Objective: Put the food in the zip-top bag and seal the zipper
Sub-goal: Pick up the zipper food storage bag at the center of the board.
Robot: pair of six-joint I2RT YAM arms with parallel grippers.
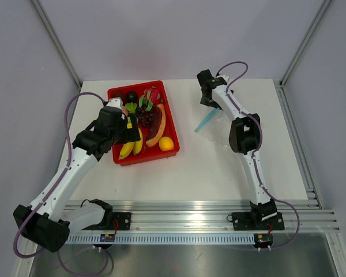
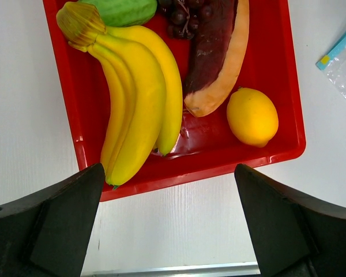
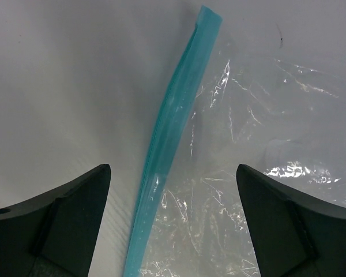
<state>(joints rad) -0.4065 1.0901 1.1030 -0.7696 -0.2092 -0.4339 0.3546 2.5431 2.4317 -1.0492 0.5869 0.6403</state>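
Note:
The food lies in a red tray (image 1: 147,159): a yellow banana bunch (image 2: 141,98), a yellow citrus (image 2: 252,116), an orange papaya slice (image 2: 219,57), purple grapes (image 2: 181,17) and a green piece (image 2: 124,10). My left gripper (image 2: 170,171) hangs open above the tray's near rim (image 2: 202,167), holding nothing. The clear zip-top bag (image 3: 265,173) lies flat on the white table to the tray's right. Its teal zipper (image 3: 173,133) runs between the open fingers of my right gripper (image 3: 173,170), which hovers over it. From above, the left gripper (image 1: 126,134) covers the tray's left side and the right gripper (image 1: 210,101) stands over the bag (image 1: 219,124).
An aluminium rail (image 1: 196,205) runs along the table's near edge by the arm bases. Grey walls with metal posts close in the back and both sides. White tabletop (image 1: 207,167) lies between the tray and the bag.

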